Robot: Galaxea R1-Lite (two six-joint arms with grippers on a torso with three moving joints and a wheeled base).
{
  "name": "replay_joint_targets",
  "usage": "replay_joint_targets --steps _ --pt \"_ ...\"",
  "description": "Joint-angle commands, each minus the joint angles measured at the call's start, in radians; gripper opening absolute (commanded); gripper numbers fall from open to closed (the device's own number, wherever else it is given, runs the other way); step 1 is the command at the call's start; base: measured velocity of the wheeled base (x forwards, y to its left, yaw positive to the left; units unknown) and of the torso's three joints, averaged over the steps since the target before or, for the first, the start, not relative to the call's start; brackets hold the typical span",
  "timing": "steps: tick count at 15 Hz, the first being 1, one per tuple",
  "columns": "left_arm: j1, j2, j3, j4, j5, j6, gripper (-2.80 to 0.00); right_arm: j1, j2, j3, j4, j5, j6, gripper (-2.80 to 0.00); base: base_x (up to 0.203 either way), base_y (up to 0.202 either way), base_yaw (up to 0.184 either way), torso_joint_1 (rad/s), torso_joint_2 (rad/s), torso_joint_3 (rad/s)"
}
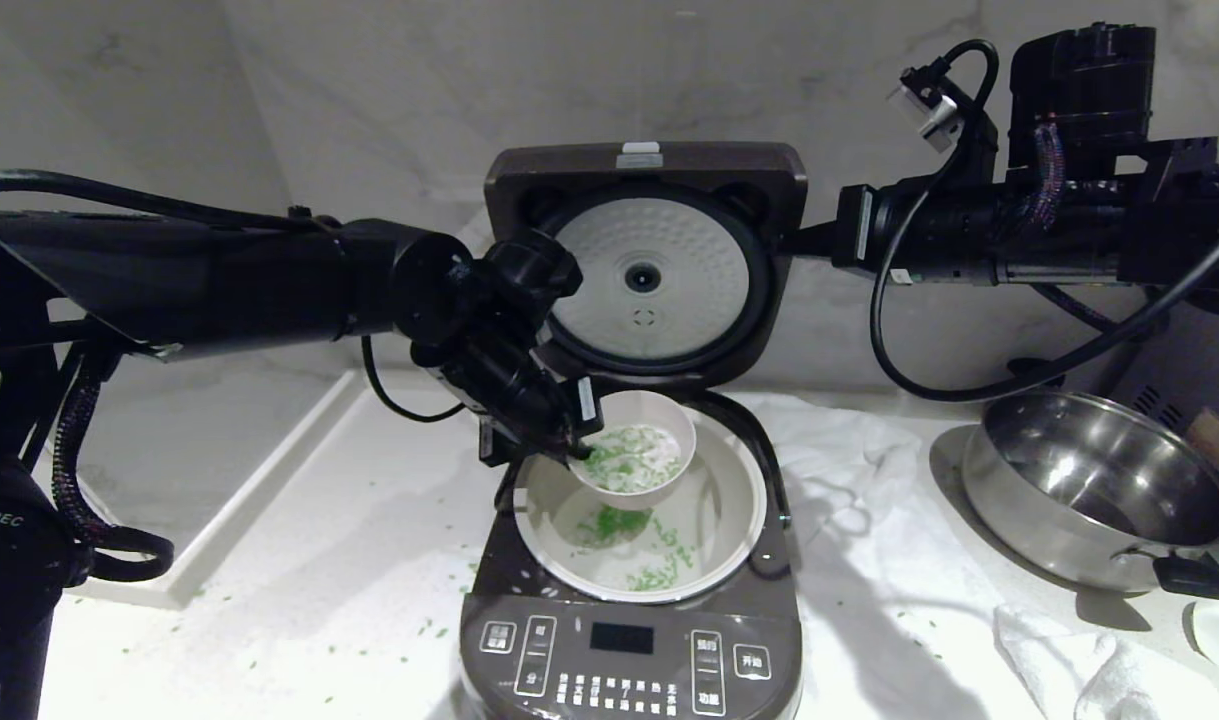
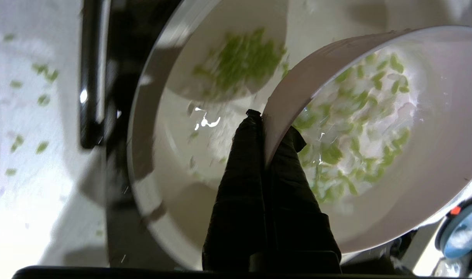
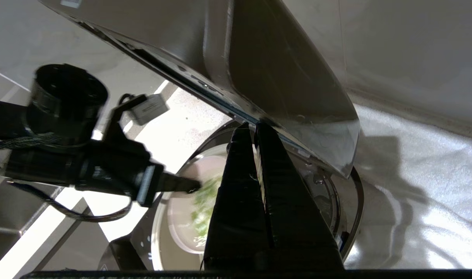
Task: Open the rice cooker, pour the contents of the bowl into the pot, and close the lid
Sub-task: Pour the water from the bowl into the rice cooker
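My left pincer (image 1: 576,447), clamped on the pink bowl's (image 1: 637,443) rim, tips it over the inner pot (image 1: 729,520). I should tilt further, centred, so clinging green bits (image 1: 629,455) fall inside. My right pincer (image 3: 255,130), closed and empty, braces the raised lid (image 1: 649,260).

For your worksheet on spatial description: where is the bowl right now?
In the head view, the bowl is centre frame, tilted above the open pot, its rim pinched by the left tool.

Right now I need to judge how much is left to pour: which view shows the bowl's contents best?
The left wrist view: the green bits fill the tilted bowl close up. The head view shows them smaller; the right wrist view only a blurred green patch.
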Motion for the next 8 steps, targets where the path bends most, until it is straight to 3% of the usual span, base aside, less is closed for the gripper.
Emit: replay_joint_targets --steps 1,5,8 --pt "-0.003 0.031 0.001 -0.048 0.003 -0.005 -2.8 -0.001 0.008 0.003 -0.002 0.003 0.004 -2.8 0.0 0.0 0.0 0.0 0.0 0.0" --pt "-0.002 0.027 0.07 -0.125 0.003 -0.015 -2.8 -0.016 0.02 -0.002 -0.002 0.005 0.004 -2.8 0.0 0.0 0.0 0.0 0.0 0.0" --pt "0.001 0.006 0.191 -0.305 0.004 -0.037 -2.8 -0.014 0.02 -0.01 -0.002 0.005 0.004 -2.8 0.0 0.0 0.0 0.0 0.0 0.0"
